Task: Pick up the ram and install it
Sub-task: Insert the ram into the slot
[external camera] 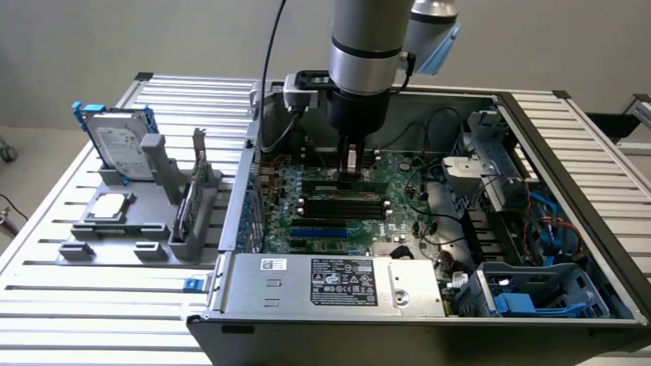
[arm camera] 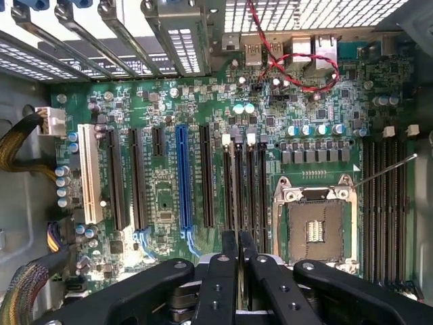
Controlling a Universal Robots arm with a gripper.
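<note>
1. The ram (external camera: 350, 158) stands upright, on edge, clamped between the fingers of the hand (external camera: 351, 169), directly above the motherboard (external camera: 336, 206) inside the open computer case (external camera: 569, 191).
2. The hand is nearly closed, its fingers (arm camera: 222, 284) pinching the thin board edge (arm camera: 238, 271) over the black memory slots (arm camera: 245, 183).
3. The empty processor socket (arm camera: 316, 227) lies just beside those slots.
4. In the exterior view, a grey fixture (external camera: 133, 221) sits on the tabletop (external camera: 61, 305) at 9 o'clock of the case, carrying a hard drive (external camera: 117, 145).
</note>
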